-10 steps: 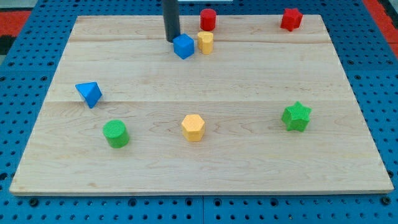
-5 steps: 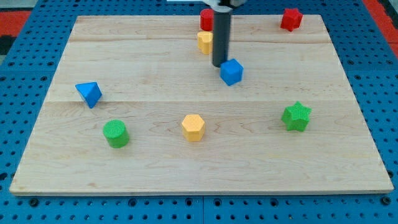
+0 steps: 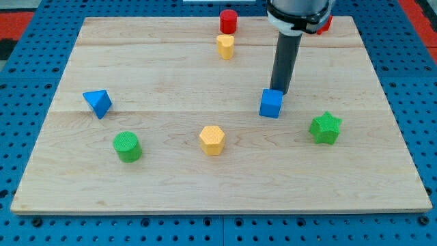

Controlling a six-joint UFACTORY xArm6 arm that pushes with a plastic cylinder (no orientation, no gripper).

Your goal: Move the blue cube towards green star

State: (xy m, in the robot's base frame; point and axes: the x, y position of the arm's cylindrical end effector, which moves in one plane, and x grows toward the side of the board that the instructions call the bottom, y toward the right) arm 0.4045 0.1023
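Green star (image 3: 326, 128) sits toward the view's lower right, the blue cube (image 3: 271, 104) near it up-left, and my tip (image 3: 280, 92), a bare rod with no pincer, touches the cube's far edge, so I judge the push midway, needing a rightward, slightly downward shove next.

Pale wood worktop (image 3: 171, 75), planks joined lengthwise, faint seams running left to right. Beneath and around it blue pegboard (image 3: 27, 82) with regular holes. Red patch (image 3: 17, 17) at far left corner, another (image 3: 420, 14) at far right. Light even, shadows soft.
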